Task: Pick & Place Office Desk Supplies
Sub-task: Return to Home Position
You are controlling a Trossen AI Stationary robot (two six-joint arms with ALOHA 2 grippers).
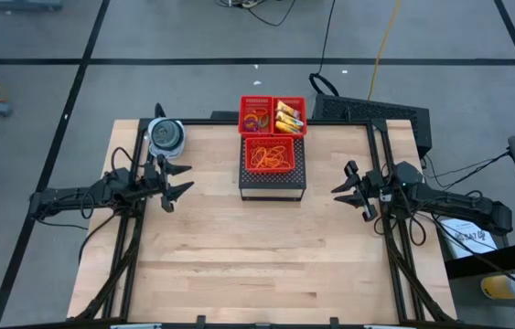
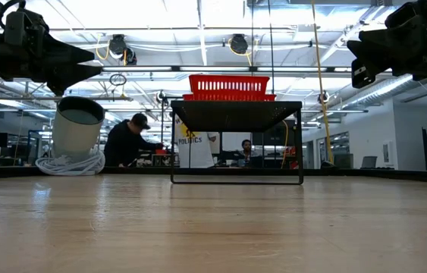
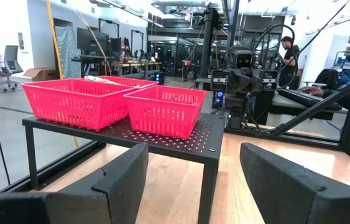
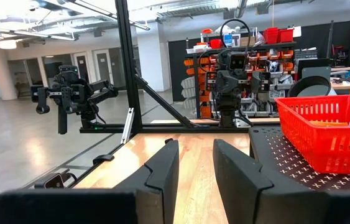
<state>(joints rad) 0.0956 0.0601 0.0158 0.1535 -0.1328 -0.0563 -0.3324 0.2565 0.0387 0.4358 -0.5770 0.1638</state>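
The left arm lies stretched out low and level to the left of the black perforated metal shelf (image 1: pixel 272 185), its left gripper (image 1: pixel 182 180) pointing at the shelf, held above the wooden table, fingers spread wide apart. A round blue-grey container (image 1: pixel 166 136) stands left of the shelf, behind that gripper. On the shelf, the front red mesh basket (image 1: pixel 247 155) holds the thin orange rubber bands (image 1: pixel 271 155); the two rear red baskets (image 1: pixel 273 115) hold coloured rings (image 1: pixel 256 119) and yellow packets (image 1: pixel 287 116). Right of the shelf the right arm mirrors this pose, right gripper (image 1: pixel 341 180) aimed at the shelf, fingers slightly parted
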